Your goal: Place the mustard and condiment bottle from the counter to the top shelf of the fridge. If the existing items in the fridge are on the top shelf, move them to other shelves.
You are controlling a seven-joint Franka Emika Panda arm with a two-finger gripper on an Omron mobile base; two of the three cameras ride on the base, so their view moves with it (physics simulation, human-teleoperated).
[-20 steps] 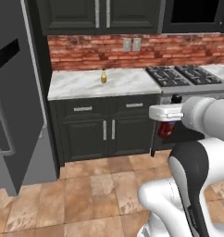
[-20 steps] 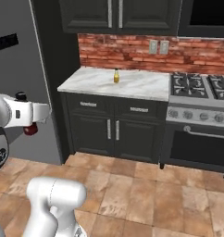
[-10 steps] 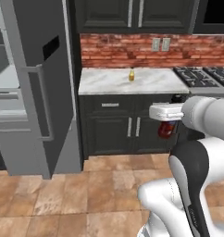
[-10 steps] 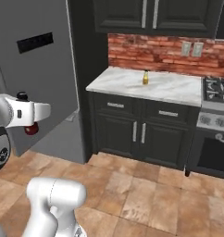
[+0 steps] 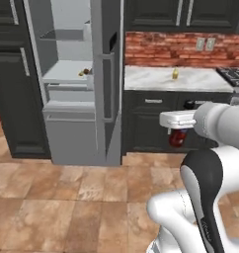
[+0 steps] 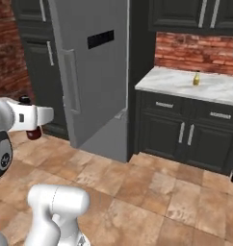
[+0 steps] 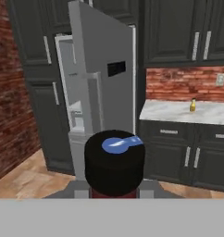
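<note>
Stretching out from the robot, tan floor tiles point(image 5: 67, 197) run to the fridge point(image 5: 74, 123), whose door point(image 6: 92, 72) stands swung wide between the arm and the shelves. Nearest of all, the gripper point(image 5: 177, 129) is clamped on the condiment bottle point(image 5: 178, 138), held upright in the air right of the fridge; its black cap point(image 7: 115, 159) looms large in the hand view. Farther off, right of the fridge, the counter point(image 5: 176, 81) carries the mustard point(image 5: 175, 74) near the brick wall point(image 5: 180, 49). Inside the fridge, small brown and yellow items point(image 5: 84, 73) lie on the wide white shelf, below the top shelf point(image 5: 62, 34).
</note>
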